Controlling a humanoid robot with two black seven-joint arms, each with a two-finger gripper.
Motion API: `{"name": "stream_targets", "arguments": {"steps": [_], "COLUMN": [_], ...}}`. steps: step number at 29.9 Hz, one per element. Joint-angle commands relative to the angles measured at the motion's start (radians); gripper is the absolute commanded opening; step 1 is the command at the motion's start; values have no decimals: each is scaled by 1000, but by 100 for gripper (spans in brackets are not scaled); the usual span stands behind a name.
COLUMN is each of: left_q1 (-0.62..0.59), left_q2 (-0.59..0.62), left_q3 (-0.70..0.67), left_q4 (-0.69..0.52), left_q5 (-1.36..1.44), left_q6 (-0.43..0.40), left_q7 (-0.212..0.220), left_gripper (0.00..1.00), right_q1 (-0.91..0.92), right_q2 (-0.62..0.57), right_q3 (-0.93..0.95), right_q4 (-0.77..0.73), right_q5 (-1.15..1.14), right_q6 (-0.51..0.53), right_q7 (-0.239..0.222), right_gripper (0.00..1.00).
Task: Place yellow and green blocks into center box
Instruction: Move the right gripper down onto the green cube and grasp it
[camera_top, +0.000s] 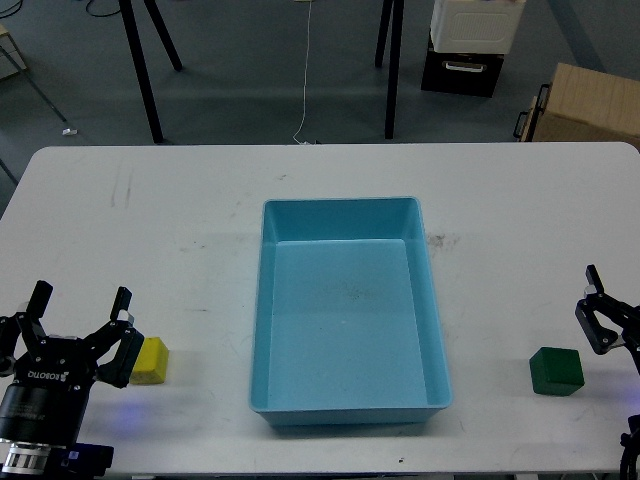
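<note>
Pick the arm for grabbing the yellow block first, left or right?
Left. The left gripper is open well above the table on the same side as the yellow block, on the left side of the blue tray. The right gripper sits across the tray, near the green block.

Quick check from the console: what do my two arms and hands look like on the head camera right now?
Both are black. The left hand has two dark fingers on a round black wrist with small white lettering and a white striped band lower down. The right hand shows only partly at the frame edge, black with angular fingers.
</note>
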Motion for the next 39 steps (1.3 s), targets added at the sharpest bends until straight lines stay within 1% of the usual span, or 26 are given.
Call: {"name": "stream_targets", "arguments": {"steps": [1, 4, 6, 8, 9, 10, 12, 15, 16, 18, 19, 20, 21, 23, 24, 25, 26, 28, 30, 32, 35, 39], "left_q1": [-3, -4, -6, -15, -27, -44, -75, -135, -153, -176, -184, -191, -196, -201, -202, -202, -202, -202, -202, -202, -204, -202], "left_q2": [6, 23, 43, 46, 46, 46, 46, 43, 43, 43, 43, 43, 43, 43, 43, 43, 41, 41, 41, 40, 38, 34], "left_q3": [0, -4, -11, -15, -15, -15, -12, -3, 0, 0, 0, 0, 2, 2, 3, 5, 5, 6, 20, 31, 43, 48], "left_q4": [-1, -1, -1, -1, -1, -1, -1, -1, -1, -1, -1, -1, 1, 2, 4, 5, 5, 7, 12, 15, 16, 28], "left_q5": [0, 5, 5, 3, 3, 3, 3, 5, 5, 5, 5, 5, 5, 5, 6, 6, 6, 6, 6, 8, 23, 47], "left_q6": [0, 0, 0, 0, 0, 0, 0, 0, 0, 0, 0, 0, 0, 0, 0, 0, 0, 0, 0, 0, 0, 0], "left_q7": [0, 0, -7, -13, -15, -15, -15, -13, -13, -13, -13, -13, -13, -13, -12, -10, -10, -7, -7, -7, -10, -12], "left_gripper": [100, 100, 100, 100, 100, 100, 100, 100, 100, 100, 100, 100, 100, 100, 100, 100, 100, 100, 100, 100, 100, 100], "right_q1": [11, 14, 13, 11, 14, 19, 62, 190, 258, 409, 489, 592, 688, 911, 1003, 1087, 1170, 1353, 1488, 1588, 1680, 1683], "right_q2": [-1, 13, 22, -8, -45, -116, -296, -573, -671, -843, -896, -933, -950, -959, -958, -953, -946, -917, -881, -849, -809, -775], "right_q3": [17, 19, 11, 6, 5, 2, -27, -167, -226, -352, -423, -511, -587, -775, -869, -968, -1067, -1280, -1468, -1621, -1787, -1851], "right_q4": [-2, -19, -14, -13, -14, -19, -27, -57, -71, -105, -119, -126, -128, -131, -133, -136, -140, -148, -154, -152, -151, -149], "right_q5": [1, 1, 3, 1, -3, -5, -8, -8, -9, -14, -29, -64, -113, -280, -351, -420, -484, -590, -650, -706, -804, -901], "right_q6": [24, 35, 38, 32, 25, 15, -2, -3, -5, -3, 1, 9, 9, 11, 12, 15, 29, 93, 144, 165, 170, 170], "right_q7": [-3, -2, -8, -14, -26, -45, -92, -199, -230, -275, -295, -328, -367, -459, -488, -508, -519, -523, -525, -534, -552, -553], "right_gripper": [100, 100, 100, 100, 100, 100, 100, 100, 100, 100, 100, 100, 100, 100, 100, 100, 100, 100, 100, 100, 100, 100]}}
